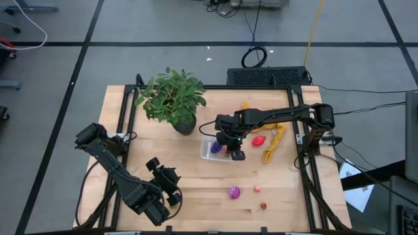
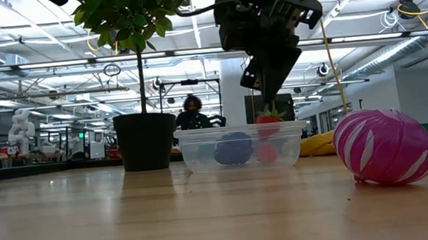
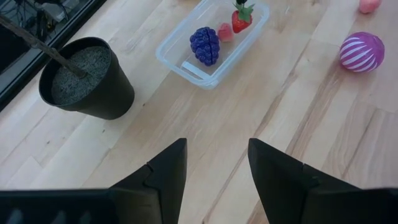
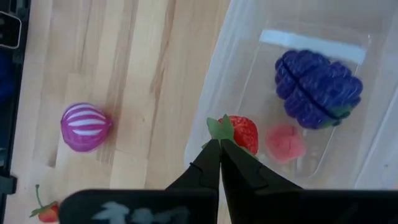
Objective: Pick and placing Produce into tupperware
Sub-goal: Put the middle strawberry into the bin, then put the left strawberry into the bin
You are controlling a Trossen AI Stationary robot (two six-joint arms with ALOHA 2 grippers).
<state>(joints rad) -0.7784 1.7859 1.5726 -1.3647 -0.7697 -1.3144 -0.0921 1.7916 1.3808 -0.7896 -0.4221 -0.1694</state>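
Observation:
The clear tupperware (image 1: pixel 204 151) stands mid-table beside the potted plant (image 1: pixel 173 98). Inside it lie a purple bumpy piece (image 4: pixel 317 87) and a pink piece (image 4: pixel 285 142). My right gripper (image 4: pixel 218 143) hangs over the container's end away from the plant, shut on a red strawberry (image 4: pixel 241 134). A magenta striped piece (image 1: pixel 233 192), a small pink one (image 1: pixel 258 188) and another strawberry (image 1: pixel 263 206) lie on the wood nearer the front edge. A red piece (image 1: pixel 258 140) lies by the yellow cloth (image 1: pixel 274 140). My left gripper (image 3: pixel 214 168) waits open at the front left. My right gripper pinches the strawberry's green leaf top (image 4: pixel 217 129) between its two fingertips. The fingers come from above, slanting down. The strawberry hangs upright below them (image 2: pixel 268 119), about level with the tupperware's rim and within its outline; whether its bottom rests on anything I cannot tell.
The black plant pot (image 3: pixel 87 78) stands close to the tupperware's far-left end. The yellow cloth lies right of the container, near the right arm's base. Bare wood stretches between my left gripper and the container.

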